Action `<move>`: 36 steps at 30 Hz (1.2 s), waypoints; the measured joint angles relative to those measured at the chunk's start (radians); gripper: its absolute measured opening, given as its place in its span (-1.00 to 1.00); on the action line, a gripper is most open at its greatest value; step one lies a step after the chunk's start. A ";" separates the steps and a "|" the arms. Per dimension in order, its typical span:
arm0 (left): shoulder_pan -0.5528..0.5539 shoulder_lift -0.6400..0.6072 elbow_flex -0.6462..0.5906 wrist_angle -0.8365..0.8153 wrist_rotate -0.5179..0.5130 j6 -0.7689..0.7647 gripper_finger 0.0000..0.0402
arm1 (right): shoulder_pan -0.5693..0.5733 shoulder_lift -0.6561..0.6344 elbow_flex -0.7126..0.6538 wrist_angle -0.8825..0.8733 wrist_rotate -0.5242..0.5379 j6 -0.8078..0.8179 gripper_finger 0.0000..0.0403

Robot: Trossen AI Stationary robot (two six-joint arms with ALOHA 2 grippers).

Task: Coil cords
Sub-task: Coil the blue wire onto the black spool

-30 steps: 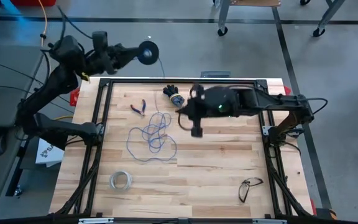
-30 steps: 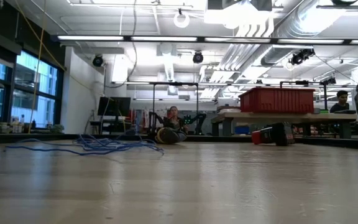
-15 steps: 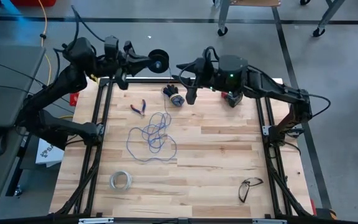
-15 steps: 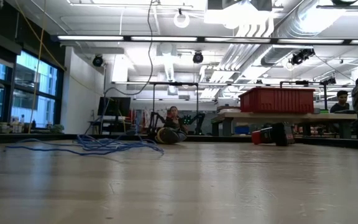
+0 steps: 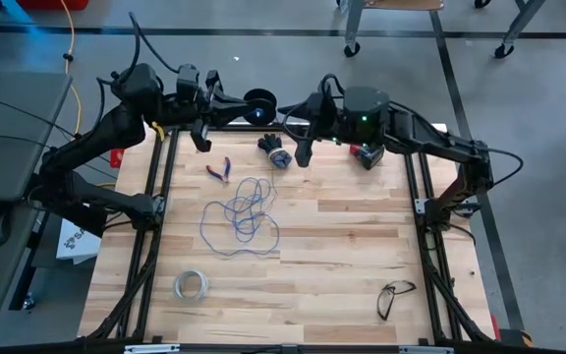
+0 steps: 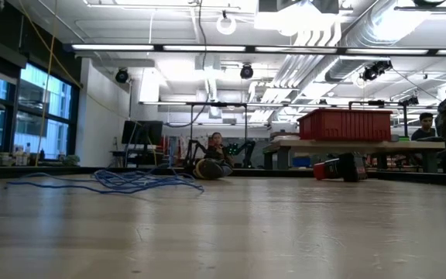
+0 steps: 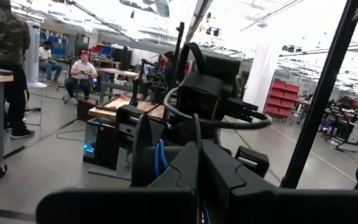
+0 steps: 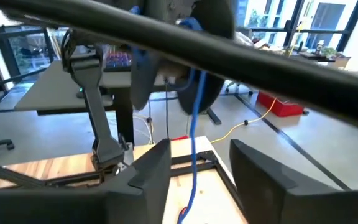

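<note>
The cord is one thin blue wire. Most of it lies as a loose tangle [image 5: 244, 211] [image 6: 118, 180] on the wooden table, and one strand [image 8: 194, 118] rises to a small dark spool [image 5: 257, 101]. My left gripper [image 5: 242, 99] is shut on that spool, high above the table's far edge. My right gripper [image 5: 293, 126] is at the same height just right of the spool, its open fingers [image 8: 151, 168] standing on either side of the hanging strand. I cannot tell whether they touch it. My left gripper holds the spool [image 7: 143, 149] at its free ends, coming level from the table's left. Its own shut fingers [image 7: 191, 165] hide the exact spot of contact. The spool is lifted clear of the table, turned on edge, with blue wire [image 7: 159, 158] wound on it.
Red-handled pliers [image 5: 222, 169] and a dark glove-like bundle [image 5: 275, 149] lie near the far edge. A whitish tape ring [image 5: 192, 285] sits near left, glasses [image 5: 394, 295] near right. The black frame [image 5: 160, 197] borders the table. People stand in the room beyond.
My right gripper has risen from over the table's middle and gone toward the far edge, tipping from a slant to nearly level, and now stands beside the spool. My left gripper has carried the spool toward the right along the far edge. The tangle has stayed put.
</note>
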 joint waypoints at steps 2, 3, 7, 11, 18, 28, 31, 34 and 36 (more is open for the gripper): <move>0.000 0.000 0.000 -0.001 0.000 0.000 -1.00 | 0.000 0.000 0.000 0.005 0.000 -0.002 -0.33; 0.000 0.001 0.000 -0.001 0.000 0.000 -1.00 | 0.000 0.000 0.000 0.004 0.001 -0.005 -0.41; 0.000 0.001 0.000 -0.003 0.000 0.000 -1.00 | 0.000 0.010 0.000 -0.002 -0.016 0.000 -0.81; 0.000 0.001 0.000 0.005 0.000 -0.003 -1.00 | 0.014 0.022 0.000 -0.016 -0.019 0.016 -0.96; 0.003 0.001 -0.002 0.061 -0.028 -0.005 -1.00 | 0.041 0.029 0.001 -0.020 -0.006 0.019 -1.00; 0.005 -0.001 0.001 0.099 -0.097 -0.001 -1.00 | 0.033 0.033 0.000 -0.050 -0.014 0.017 -1.00; 0.005 0.002 0.000 0.092 -0.095 -0.006 -1.00 | 0.031 0.034 0.000 -0.057 -0.012 0.016 -1.00; 0.005 -0.002 0.000 0.099 -0.095 -0.017 -1.00 | 0.033 0.041 0.000 -0.056 -0.018 0.008 -1.00; 0.005 -0.001 0.000 0.097 -0.095 -0.018 -1.00 | 0.034 0.040 0.000 -0.046 -0.019 0.000 -1.00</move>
